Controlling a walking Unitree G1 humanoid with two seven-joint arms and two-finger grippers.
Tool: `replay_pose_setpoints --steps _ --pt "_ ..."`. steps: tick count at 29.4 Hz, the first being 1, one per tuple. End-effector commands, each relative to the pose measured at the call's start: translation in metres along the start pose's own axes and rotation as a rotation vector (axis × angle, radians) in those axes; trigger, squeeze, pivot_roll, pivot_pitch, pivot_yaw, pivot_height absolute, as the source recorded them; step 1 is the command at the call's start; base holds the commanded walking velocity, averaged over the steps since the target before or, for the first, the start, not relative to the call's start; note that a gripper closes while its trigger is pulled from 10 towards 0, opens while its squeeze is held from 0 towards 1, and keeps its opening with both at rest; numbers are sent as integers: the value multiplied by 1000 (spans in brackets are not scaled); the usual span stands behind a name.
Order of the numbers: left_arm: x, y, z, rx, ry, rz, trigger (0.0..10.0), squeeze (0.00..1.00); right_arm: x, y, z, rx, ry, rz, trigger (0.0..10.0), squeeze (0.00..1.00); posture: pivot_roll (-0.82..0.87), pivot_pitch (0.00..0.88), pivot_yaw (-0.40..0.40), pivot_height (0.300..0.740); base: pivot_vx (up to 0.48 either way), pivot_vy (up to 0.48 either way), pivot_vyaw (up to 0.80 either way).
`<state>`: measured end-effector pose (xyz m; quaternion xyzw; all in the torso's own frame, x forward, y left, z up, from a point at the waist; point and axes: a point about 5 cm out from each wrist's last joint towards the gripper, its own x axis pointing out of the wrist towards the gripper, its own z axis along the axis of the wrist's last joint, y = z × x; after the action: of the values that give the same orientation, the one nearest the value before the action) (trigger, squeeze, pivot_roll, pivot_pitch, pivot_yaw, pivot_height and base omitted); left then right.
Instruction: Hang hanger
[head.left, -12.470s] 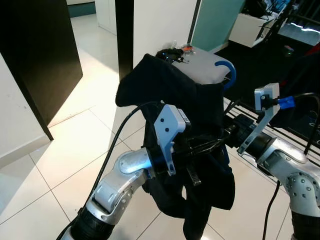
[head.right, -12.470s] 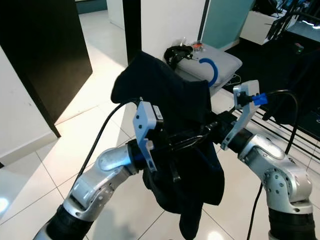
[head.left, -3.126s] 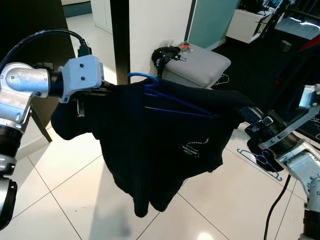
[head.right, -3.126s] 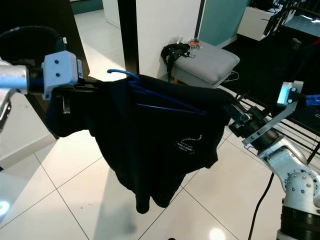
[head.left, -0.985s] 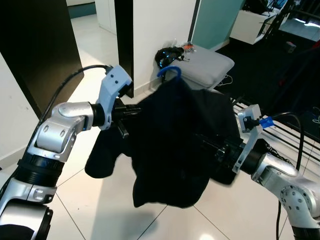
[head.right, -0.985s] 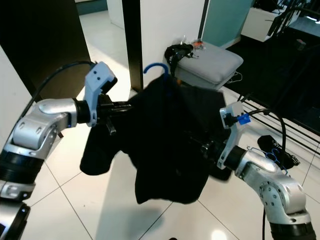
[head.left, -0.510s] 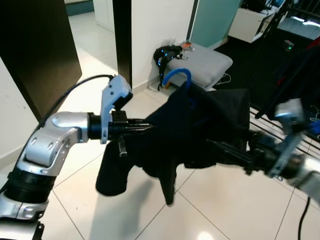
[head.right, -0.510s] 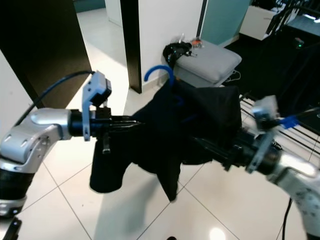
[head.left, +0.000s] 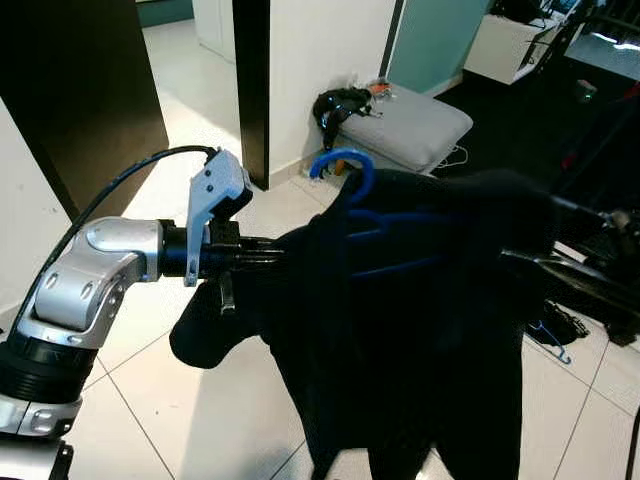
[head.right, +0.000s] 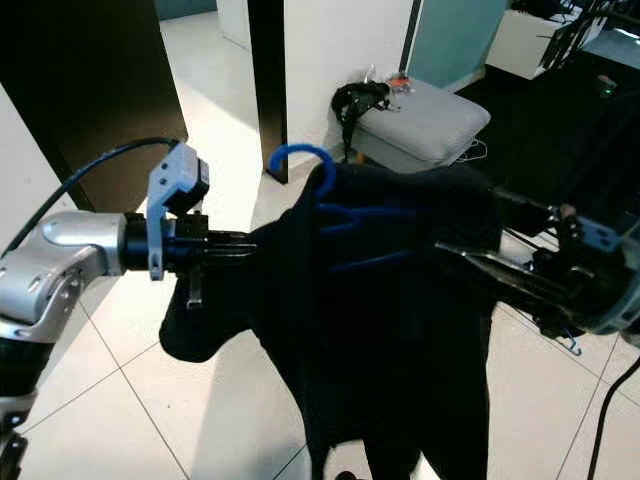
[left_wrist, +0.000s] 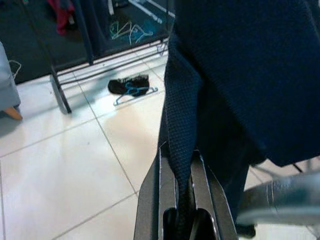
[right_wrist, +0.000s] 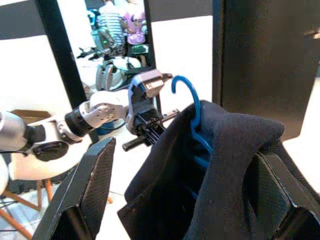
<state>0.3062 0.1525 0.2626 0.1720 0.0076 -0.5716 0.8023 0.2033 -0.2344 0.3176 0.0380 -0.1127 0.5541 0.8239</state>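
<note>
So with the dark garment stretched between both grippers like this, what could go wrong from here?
The left gripper pinches only a narrow fold of the dark garment, so a pull could slip it free. The blue hanger sits loosely inside the cloth with its hook and part of its body showing; it might shift or drop out. The right gripper's fingers look spread wide, so the garment may just be draped there and could slide off.

Blue hanger (right_wrist: 192, 120) inside dark garment (right_wrist: 225, 170)
</note>
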Motion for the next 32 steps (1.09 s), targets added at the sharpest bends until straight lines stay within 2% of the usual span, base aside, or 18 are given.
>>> replay_pose_setpoints --steps 1,4,6,7,8,10,11,13,19,20,21,22,24,26,28,29,32 --pt "-2 -3 -3 13 35 -18 10000 0 0 5 11 -37 -19 27 10000 1000 55 142 -71 740 0 0 0" --pt "-1 -4 -4 19 43 -28 10000 0 2 6 10 -35 8 38 10000 1000 56 142 -73 740 0 0 0" --pt "3 -4 -6 26 54 -18 10000 0 13 9 -10 4 164 53 10000 1000 54 141 -75 740 0 0 0" --pt "3 -4 -6 26 54 -18 10000 0 13 9 -10 4 164 53 10000 1000 54 141 -75 740 0 0 0" --pt "7 2 -6 32 50 38 10000 0 14 13 -31 57 281 64 10000 1000 52 138 -76 740 0 0 0" --pt "11 12 -4 38 45 133 10000 0 11 19 -54 131 385 84 10000 1000 53 138 -75 740 0 0 0" --pt "11 12 -4 38 45 133 10000 0 11 19 -54 131 385 84 10000 1000 53 138 -75 740 0 0 0" --pt "12 20 3 28 11 208 10000 0 9 23 -59 179 381 109 10000 1000 50 137 -74 740 0 0 0" --pt "13 23 9 25 -19 237 10000 0 12 32 -57 230 351 170 10000 1000 48 134 -77 740 0 0 0" --pt "13 23 9 26 -20 237 10000 0 13 34 -57 238 339 183 10000 1000 48 134 -77 740 0 0 0" --pt "13 23 8 30 -15 235 10000 0 14 33 -47 235 264 202 10000 1000 49 133 -77 740 0 0 0" --pt "13 23 8 30 -15 235 10000 0 14 33 -47 235 264 202 10000 1000 49 133 -77 740 0 0 0" --pt "8 24 6 52 3 215 10000 0 10 25 -19 182 89 188 10000 1000 49 133 -77 740 0 0 0" --pt "3 20 4 88 24 155 10000 0 0 11 -1 106 20 108 10000 1000 49 133 -77 740 0 0 0" --pt "1 18 4 102 32 127 10000 0 -4 6 4 79 17 70 10000 1000 49 133 -77 740 0 0 0" --pt "-2 14 3 128 48 79 10000 0 -10 1 5 41 63 24 10000 1000 48 135 -75 740 0 0 0" --pt "-3 9 4 136 56 22 10000 0 -16 -2 7 22 106 -4 10000 1000 48 135 -77 740 0 0 0"
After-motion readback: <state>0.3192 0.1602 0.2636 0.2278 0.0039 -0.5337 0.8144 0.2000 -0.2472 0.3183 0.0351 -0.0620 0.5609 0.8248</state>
